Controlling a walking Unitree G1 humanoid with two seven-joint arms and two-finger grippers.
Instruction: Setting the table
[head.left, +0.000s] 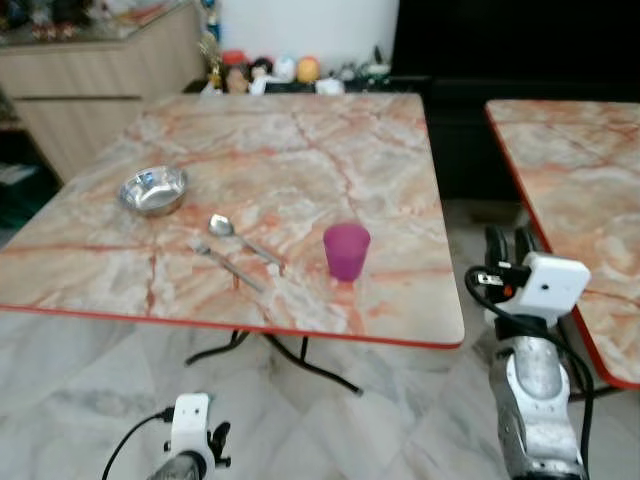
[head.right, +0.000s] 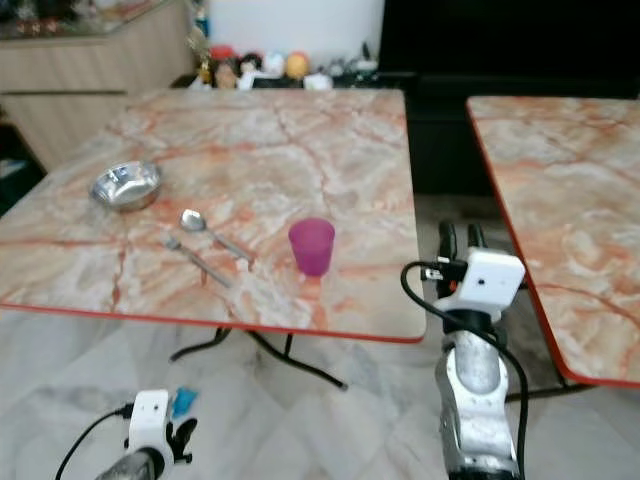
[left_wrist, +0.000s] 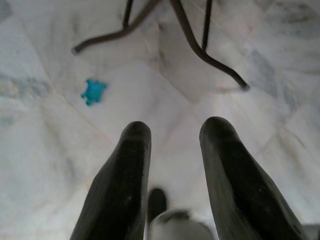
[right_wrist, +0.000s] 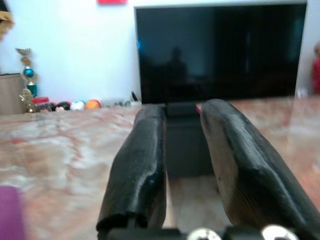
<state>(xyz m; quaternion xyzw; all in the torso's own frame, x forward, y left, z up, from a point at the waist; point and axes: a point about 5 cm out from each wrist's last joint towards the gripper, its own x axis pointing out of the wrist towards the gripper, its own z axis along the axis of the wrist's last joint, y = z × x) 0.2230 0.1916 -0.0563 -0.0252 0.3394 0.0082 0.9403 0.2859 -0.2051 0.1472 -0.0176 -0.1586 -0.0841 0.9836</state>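
Lowest and closest to the head camera, the left gripper hangs over the pale marble floor, its two black fingers parted with nothing between them; just ahead of its tips lie a small blue scrap and the dark metal table legs. Raised to tabletop height, the right gripper stands in the gap between the marble table and a second marble table on its other side, its fingers a little apart and empty. Nearest to that gripper, on its left and well apart from it, a purple cup stands upright near the table's front edge. Farther left of the cup lie a spoon and a fork, roughly parallel and close together, and beyond them, farthest from the right gripper, sits a steel bowl. Judging by this layout, the setting looks mostly assembled: bowl, cutlery and cup are all on the table, spread across its front half. What may remain is tidying the arrangement or bringing further pieces, though neither gripper holds anything to add. A row of small figurines lines the far edge, with a dark television behind.
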